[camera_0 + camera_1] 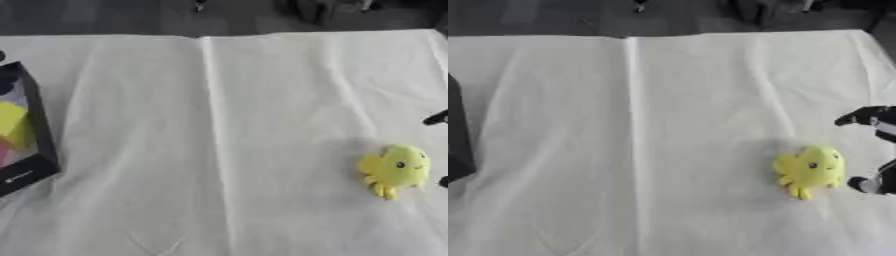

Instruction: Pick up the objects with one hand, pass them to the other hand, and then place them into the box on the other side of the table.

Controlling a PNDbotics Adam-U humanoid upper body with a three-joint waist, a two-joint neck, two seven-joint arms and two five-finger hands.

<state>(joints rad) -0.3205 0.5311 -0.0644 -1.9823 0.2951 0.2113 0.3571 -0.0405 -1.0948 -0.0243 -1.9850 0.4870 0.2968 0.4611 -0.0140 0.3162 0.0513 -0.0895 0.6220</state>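
The yellow plush toy [809,170] sat at the lower right of the frame on the white tablecloth [219,125], and the right hand [874,150] was just beside it at the right edge, fingers spread to either side of empty air, holding nothing and not touching the toy. The left hand showed only its fingertips, at the left edge of one view. That toy looked soft and light, squashy rather than slippery, nothing breakable about it; the rounded body seemed the place to close on, not the small floppy legs at its lower edge. Over at the left edge stood the black box [35,130], with a yellow thing [12,125] and something pink already lying inside it, well apart from the toy. Between toy and box lay only creased cloth, so nothing looked to block the way across.
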